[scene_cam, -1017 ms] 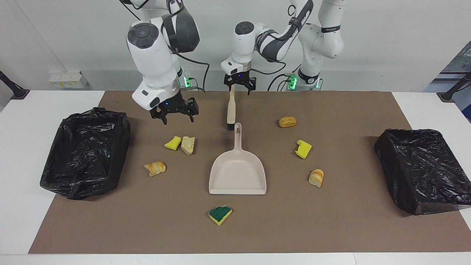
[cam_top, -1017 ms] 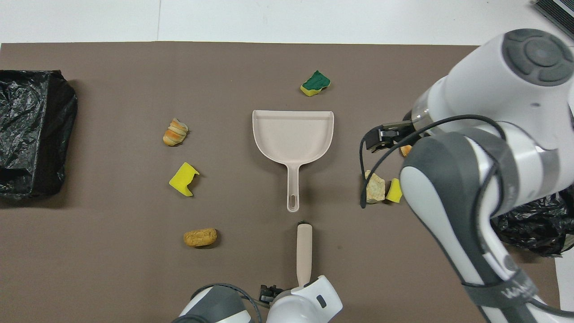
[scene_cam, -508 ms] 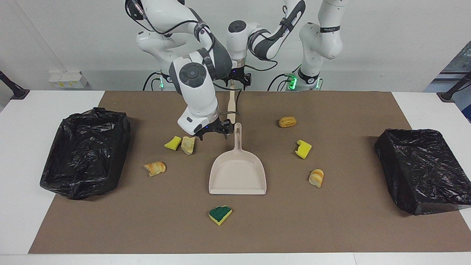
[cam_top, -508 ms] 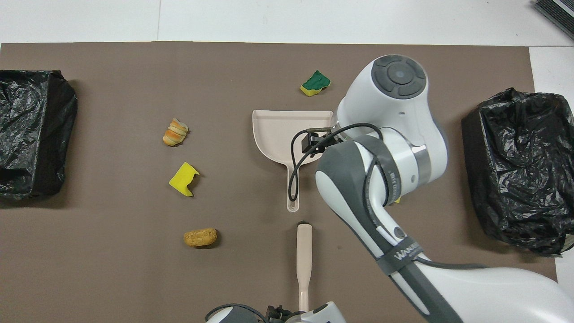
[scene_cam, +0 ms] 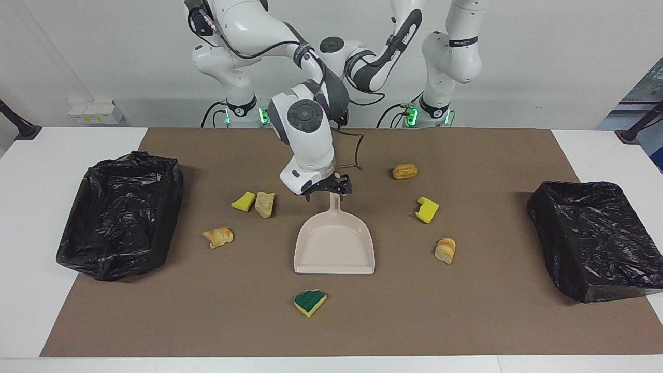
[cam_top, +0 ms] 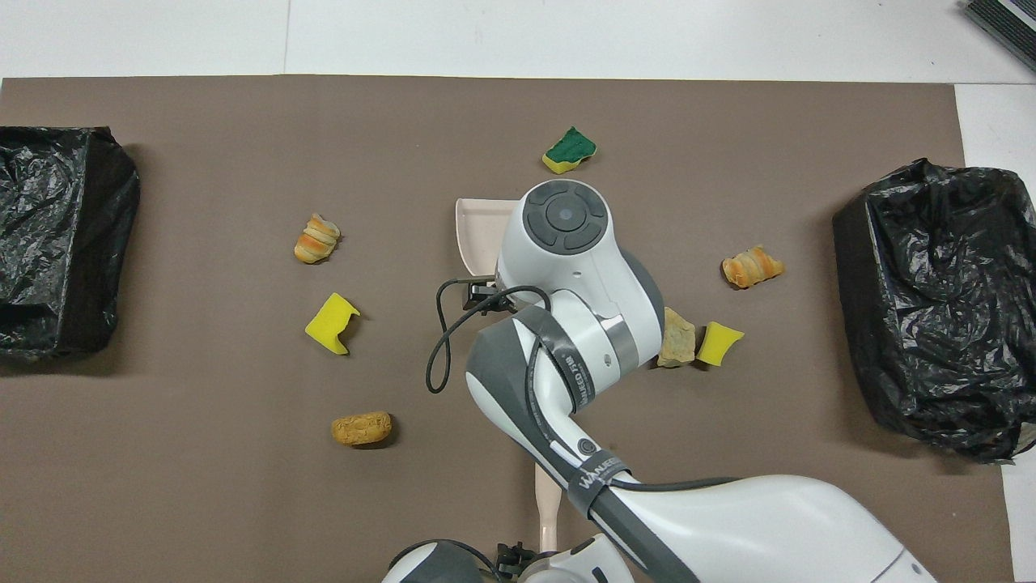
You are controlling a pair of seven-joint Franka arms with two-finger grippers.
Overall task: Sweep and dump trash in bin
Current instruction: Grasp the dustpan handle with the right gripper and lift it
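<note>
While the right gripper (scene_cam: 327, 192) hovers open over its thin handle at frame centre, the beige plastic dustpan (scene_cam: 334, 248) looks light, stiff and slippery; the left gripper is open

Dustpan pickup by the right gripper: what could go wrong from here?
The right gripper sits open over the pan end of the dustpan handle; gripped there, the dustpan may droop or twist.
The left gripper waits at the brush close by; the arms could collide.
The tan chunk beside the handle may get knocked away.
</note>
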